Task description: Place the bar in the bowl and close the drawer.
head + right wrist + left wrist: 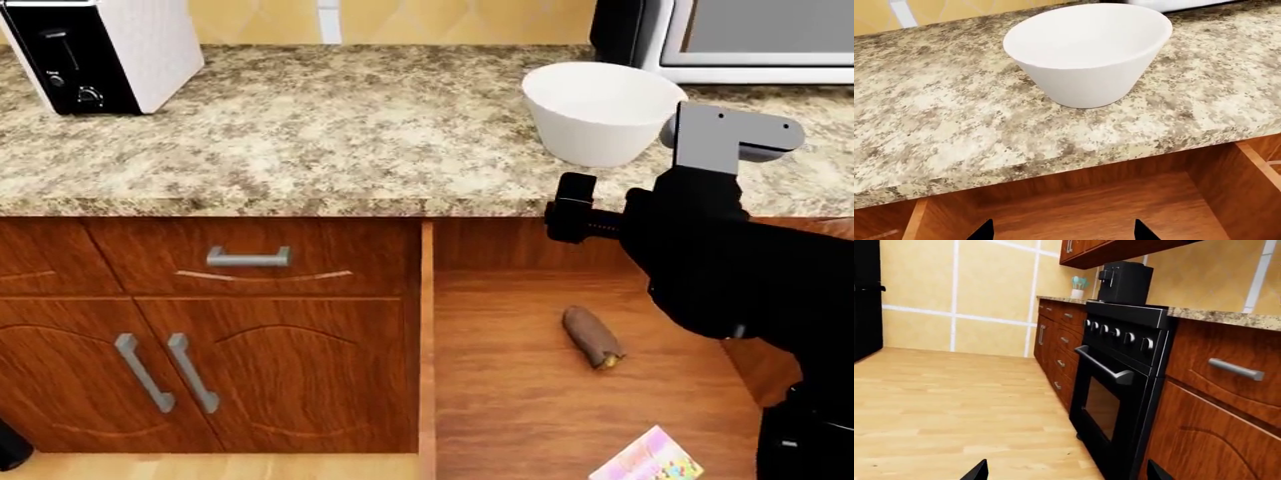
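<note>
The reddish-brown drawer stands pulled out below the counter. The dark-brown bar lies on the drawer's floor, its yellowish tip towards me. The white bowl sits upright on the granite counter just behind the drawer; nothing is in it in the right wrist view. My right arm hangs over the drawer's right side, above and right of the bar. The right gripper is open over the drawer's inside and holds nothing. The left gripper is open over the wooden floor, away from these objects.
A white-sided toaster stands at the counter's back left and a microwave at the back right. A colourful packet lies in the drawer's near part. A black oven and a closed drawer's handle are near my left gripper.
</note>
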Robot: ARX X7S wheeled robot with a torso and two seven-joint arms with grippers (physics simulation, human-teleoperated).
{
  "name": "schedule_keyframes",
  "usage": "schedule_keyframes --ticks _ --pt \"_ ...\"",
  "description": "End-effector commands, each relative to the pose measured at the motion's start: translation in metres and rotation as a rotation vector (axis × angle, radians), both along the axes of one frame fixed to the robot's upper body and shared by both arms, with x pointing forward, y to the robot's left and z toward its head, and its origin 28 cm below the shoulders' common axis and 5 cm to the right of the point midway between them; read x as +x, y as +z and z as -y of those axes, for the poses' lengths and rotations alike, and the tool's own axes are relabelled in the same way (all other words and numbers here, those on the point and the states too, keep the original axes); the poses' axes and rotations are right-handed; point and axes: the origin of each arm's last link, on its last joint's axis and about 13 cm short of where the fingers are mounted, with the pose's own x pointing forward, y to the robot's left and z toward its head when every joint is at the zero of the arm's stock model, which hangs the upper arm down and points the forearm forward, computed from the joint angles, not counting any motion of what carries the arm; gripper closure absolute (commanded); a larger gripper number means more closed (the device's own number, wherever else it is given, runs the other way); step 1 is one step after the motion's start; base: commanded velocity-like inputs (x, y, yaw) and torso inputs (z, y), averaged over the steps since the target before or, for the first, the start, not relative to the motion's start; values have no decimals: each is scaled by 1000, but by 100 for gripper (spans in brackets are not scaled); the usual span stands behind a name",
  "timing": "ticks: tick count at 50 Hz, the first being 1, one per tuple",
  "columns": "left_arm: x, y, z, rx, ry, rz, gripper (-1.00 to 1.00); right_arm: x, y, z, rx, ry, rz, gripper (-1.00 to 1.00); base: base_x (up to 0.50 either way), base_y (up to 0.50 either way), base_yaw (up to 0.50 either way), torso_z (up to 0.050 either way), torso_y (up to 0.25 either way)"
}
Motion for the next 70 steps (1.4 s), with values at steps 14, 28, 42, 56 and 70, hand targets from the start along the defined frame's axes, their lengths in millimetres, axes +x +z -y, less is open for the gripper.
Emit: schedule_keyframes --ticks 14,28,42,56,70 --pt "2 0 0 -1 -5 2 -100 -1 -1 0 7 -1 0 -100 117 0 0 0 0" --pt "1 0 -1 -1 -7 5 -100 -4 2 -1 8 -6 2 -100 74 0 0 0 0" --pt "-5 -6 0 -10 -11 -8 -100 -28 24 2 -14 -140 -66 -100 0 0 0 0 0" --pt "-12 -11 -2 -18 -25 -17 -100 -70 32 7 22 -395 -250 -100 0 0 0 0 0" --pt "-10 -15 -4 -27 -32 -24 -100 -96 16 6 102 -486 -374 -100 0 0 0 0 0"
